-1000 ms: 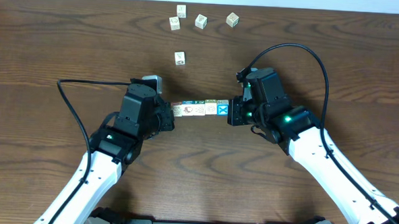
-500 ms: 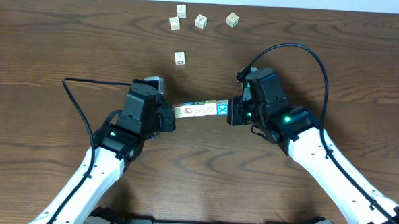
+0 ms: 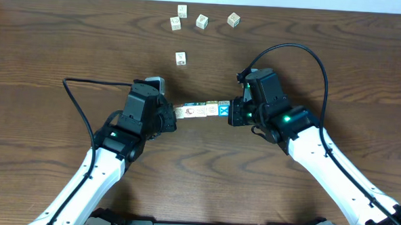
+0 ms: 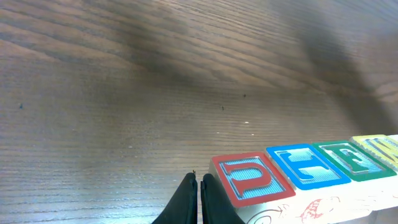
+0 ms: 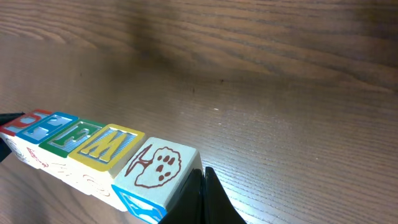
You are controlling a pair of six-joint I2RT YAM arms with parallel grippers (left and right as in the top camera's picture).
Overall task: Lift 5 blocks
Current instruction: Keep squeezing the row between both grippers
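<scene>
While the closed left and right jaws are squeezing five blocks (image 3: 200,110) between them, five other cubes (image 3: 202,21) are sitting well apart.

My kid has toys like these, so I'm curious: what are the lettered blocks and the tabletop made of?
The blocks look like painted wood: cream matte faces, raised-looking letters in coloured frames, printed drawings; plastic is possible. The table shows dark wood grain with a soft sheen, perhaps veneer or laminate.
</scene>
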